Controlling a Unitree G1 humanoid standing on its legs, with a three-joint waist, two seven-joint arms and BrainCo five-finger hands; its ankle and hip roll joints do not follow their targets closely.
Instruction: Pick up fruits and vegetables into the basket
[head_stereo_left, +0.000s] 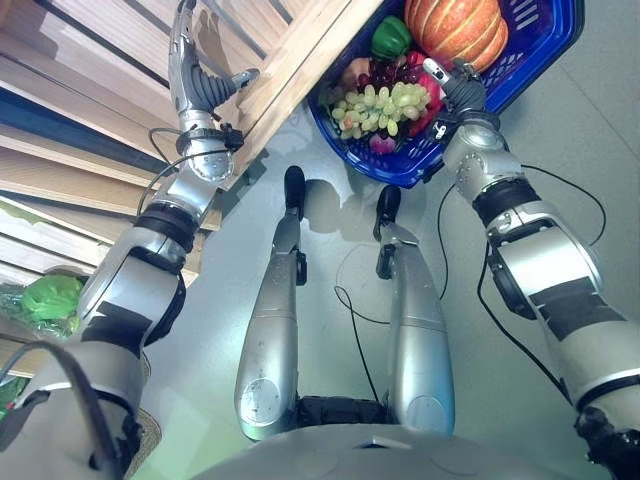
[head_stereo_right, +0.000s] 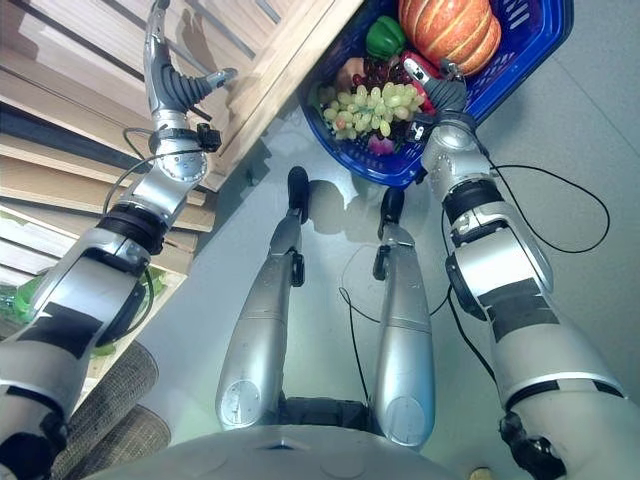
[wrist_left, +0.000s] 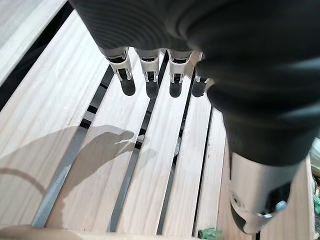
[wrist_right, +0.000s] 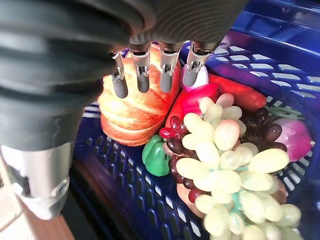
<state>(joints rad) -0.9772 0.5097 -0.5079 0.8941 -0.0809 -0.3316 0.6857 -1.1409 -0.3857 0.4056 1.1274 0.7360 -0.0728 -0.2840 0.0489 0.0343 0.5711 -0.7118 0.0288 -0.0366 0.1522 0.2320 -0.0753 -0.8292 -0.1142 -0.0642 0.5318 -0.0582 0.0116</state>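
Hovering over the blue plastic basket (head_stereo_left: 545, 45), your right hand (wrist_right: 150, 70) is hanging with its fingers straight and apart, holding nothing, just above the ribbed orange pumpkin (wrist_right: 132, 112). The basket is already carrying the pumpkin, a bunch of pale green grapes (wrist_right: 230, 170), dark red grapes (wrist_right: 175, 135), a green pepper (wrist_right: 156, 157) and a red pepper (wrist_right: 200, 97). Your left hand (wrist_left: 150, 75) is reaching over the slatted pale wooden counter (wrist_left: 100, 140), fingers straight and empty. A leafy green vegetable (head_stereo_left: 48, 298) is lying further left, probably your next pick; be lifting the right hand clear so you are not dragging fruit out.
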